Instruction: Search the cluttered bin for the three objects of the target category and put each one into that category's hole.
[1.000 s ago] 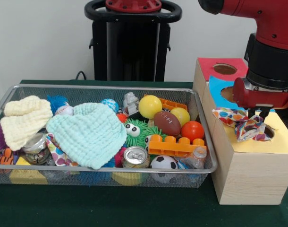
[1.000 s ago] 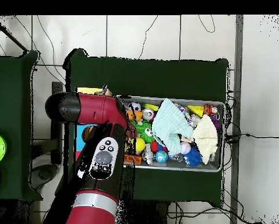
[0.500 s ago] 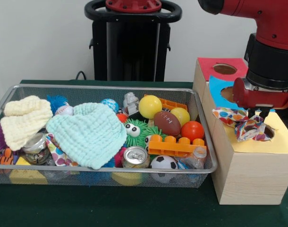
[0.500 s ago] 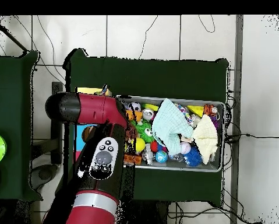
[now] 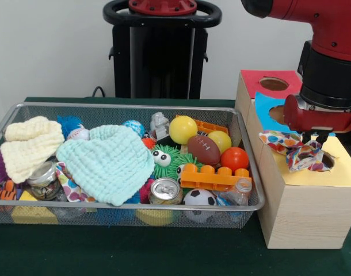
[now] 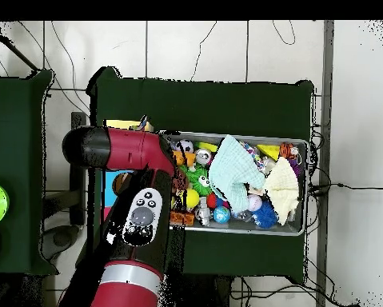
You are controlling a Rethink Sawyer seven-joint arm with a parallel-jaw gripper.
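Note:
My gripper (image 5: 314,140) hangs from the red arm right over the yellow-topped wooden box (image 5: 343,170), close to its round hole (image 5: 328,161). A white polka-dot fabric (image 5: 293,150) lies bunched under the gripper and spreads left over the box top, partly at the hole's edge. I cannot tell whether the gripper holds it. The wire mesh bin (image 5: 124,106) stands to the left, full of toys. Another patterned fabric piece (image 5: 68,187) peeks out under the mint cloth (image 5: 106,161). In the overhead view the arm (image 6: 138,216) hides the gripper and part of the boxes beside the bin (image 6: 242,233).
The blue-topped hole (image 5: 277,113) and red-topped hole (image 5: 274,84) lie behind the yellow one. The bin holds a cream cloth (image 5: 29,146), balls, a can (image 5: 164,191), an orange brick (image 5: 214,177) and a green googly-eyed toy (image 5: 167,160).

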